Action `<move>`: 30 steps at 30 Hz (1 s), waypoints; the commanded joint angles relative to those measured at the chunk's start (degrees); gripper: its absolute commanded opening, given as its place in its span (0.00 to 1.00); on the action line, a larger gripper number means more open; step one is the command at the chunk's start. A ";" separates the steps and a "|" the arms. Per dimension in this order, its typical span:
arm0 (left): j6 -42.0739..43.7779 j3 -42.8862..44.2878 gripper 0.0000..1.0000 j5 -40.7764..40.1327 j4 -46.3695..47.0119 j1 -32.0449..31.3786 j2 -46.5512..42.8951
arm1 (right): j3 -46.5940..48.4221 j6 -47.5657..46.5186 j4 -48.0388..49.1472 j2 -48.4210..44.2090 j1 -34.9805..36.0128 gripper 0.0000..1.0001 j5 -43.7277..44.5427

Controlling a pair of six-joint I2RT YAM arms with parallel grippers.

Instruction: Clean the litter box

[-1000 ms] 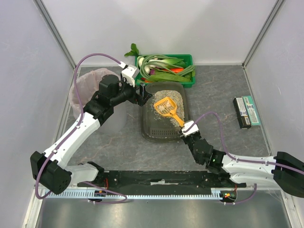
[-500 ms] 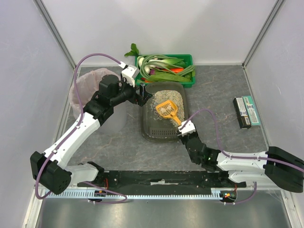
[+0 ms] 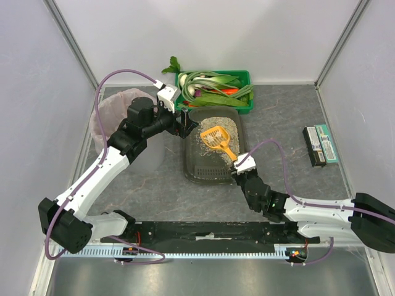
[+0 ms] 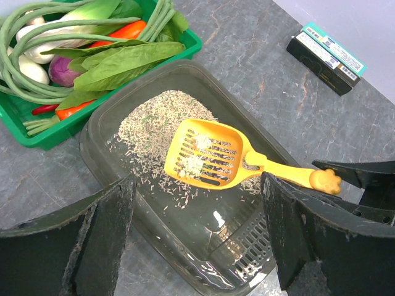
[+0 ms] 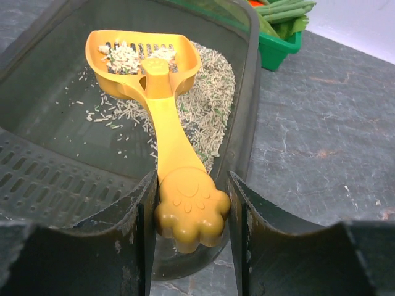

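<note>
The litter box (image 3: 190, 161) is a dark grey tray with pale litter heaped at its far end; it also shows in the left wrist view (image 4: 203, 231) and the right wrist view (image 5: 55, 179). An orange slotted scoop (image 3: 214, 137) is held over the litter with a few clumps in it (image 4: 207, 154) (image 5: 142, 58). My right gripper (image 3: 242, 166) (image 5: 191, 216) is shut on the scoop's paw-shaped handle end, at the box's near right corner. My left gripper (image 3: 183, 123) (image 4: 197, 246) is open and empty, its fingers wide apart above the box's left rim.
A green crate of vegetables (image 3: 216, 89) (image 4: 74, 61) stands just behind the box. A round grey bin with a pink liner (image 3: 114, 120) is to the left, under my left arm. Two small flat boxes (image 3: 321, 145) (image 4: 324, 55) lie at the right.
The scoop dipped slightly toward the near side, then came back up and farther over the litter, with the right arm shifting a little. The left arm has hardly moved.
</note>
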 commanded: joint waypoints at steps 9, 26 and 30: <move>-0.65 0.88 0.87 -0.38 1.78 0.25 -1.58 | 1.85 2.11 -1.55 -1.93 -0.91 0.00 4.79; -0.65 0.71 0.87 -0.74 2.13 0.25 -2.10 | 6.73 7.90 -12.27 0.15 -2.41 0.00 4.65; -0.74 0.71 0.87 -0.82 2.13 0.25 -2.37 | 4.58 3.09 -4.82 -2.19 -2.68 0.00 -6.72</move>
